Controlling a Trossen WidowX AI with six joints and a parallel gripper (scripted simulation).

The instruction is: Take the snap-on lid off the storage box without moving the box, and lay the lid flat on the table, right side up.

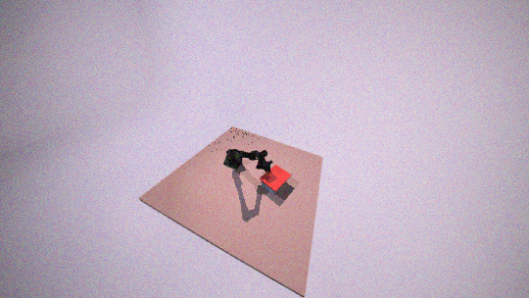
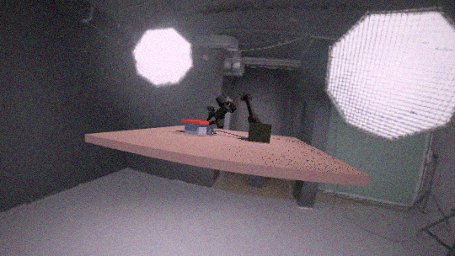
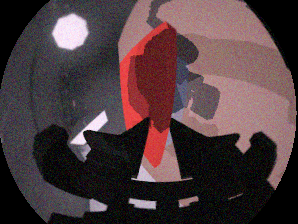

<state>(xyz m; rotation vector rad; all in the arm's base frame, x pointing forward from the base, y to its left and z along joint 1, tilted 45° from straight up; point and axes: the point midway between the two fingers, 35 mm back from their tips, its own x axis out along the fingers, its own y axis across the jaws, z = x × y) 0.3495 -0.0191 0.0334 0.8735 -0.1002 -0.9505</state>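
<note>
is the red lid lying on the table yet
No, the red lid is on top of the blue box.

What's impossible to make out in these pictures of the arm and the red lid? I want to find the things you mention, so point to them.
- Inside of the blue-grey box (image 1: 265,186) (image 2: 195,129) (image 3: 181,95): covered by the red lid (image 1: 278,177) (image 2: 195,122) (image 3: 160,75) in the top view.
- How the gripper's (image 1: 268,172) (image 2: 208,122) (image 3: 160,122) fingertips meet the lid: too small in the exterior view.
- Arm's base: outside the wrist view.
- Any snap catches: too small and grainy in every view.
</note>
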